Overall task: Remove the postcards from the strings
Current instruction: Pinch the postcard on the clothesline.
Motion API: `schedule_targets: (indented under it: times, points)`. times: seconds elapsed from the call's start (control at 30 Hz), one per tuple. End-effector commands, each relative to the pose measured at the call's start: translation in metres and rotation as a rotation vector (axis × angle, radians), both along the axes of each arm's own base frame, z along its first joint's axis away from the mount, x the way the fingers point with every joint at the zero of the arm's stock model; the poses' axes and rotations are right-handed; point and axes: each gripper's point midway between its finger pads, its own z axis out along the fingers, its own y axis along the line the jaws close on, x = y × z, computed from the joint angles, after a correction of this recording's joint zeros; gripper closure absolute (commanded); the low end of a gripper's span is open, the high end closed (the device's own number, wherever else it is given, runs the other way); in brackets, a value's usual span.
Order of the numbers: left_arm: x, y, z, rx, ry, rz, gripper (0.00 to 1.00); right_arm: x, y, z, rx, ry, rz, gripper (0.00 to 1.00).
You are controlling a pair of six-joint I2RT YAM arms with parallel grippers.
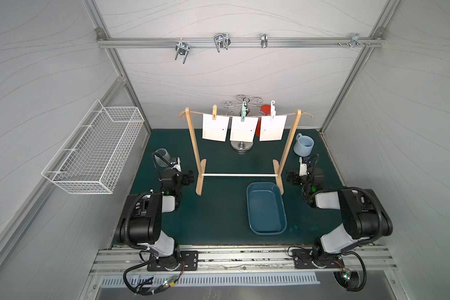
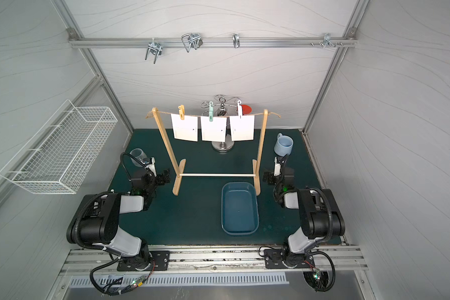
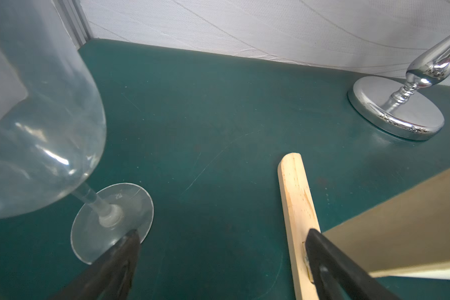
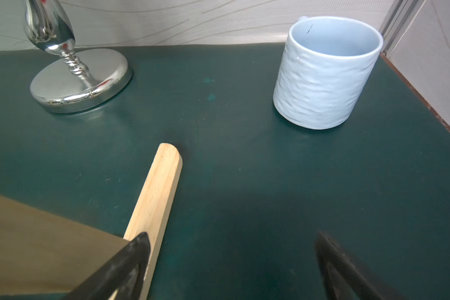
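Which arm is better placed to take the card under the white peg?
Right, probably. The right gripper, open, sits by the rack post nearest that postcard; the left gripper, also open, sits at the far post.

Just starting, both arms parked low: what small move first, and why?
Probably lift the left gripper toward the yellow peg on the leftmost postcard: all three hang pegged on the string, and this gripper sits open, empty, low beside the wooden frame.
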Motion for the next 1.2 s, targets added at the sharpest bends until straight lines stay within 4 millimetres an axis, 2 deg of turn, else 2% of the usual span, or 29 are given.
schedule_targets:
  times: [0.0, 1.0, 1.03, 1.1, 1.17]
  points:
    - [0.007, 0.002, 0.011, 0.01, -0.046, 0.001, 0.01, 0.006, 0.001, 0.007, -0.011, -0.026, 0.003, 0.01]
    - [0.007, 0.002, 0.011, 0.013, -0.045, 0.001, 0.01, 0.006, 0.002, 0.006, -0.01, -0.022, 0.004, 0.01]
    - [0.007, 0.002, 0.01, 0.012, -0.045, 0.001, 0.03, 0.006, 0.002, 0.006, -0.01, -0.021, 0.006, 0.01]
    - [0.007, 0.003, 0.011, 0.013, -0.049, 0.008, 0.13, 0.006, 0.002, 0.006, -0.009, -0.024, 0.008, 0.01]
    - [0.004, 0.018, 0.021, 0.013, -0.07, 0.099, 0.17, 0.005, 0.002, 0.009, -0.009, -0.04, 0.008, 0.1]
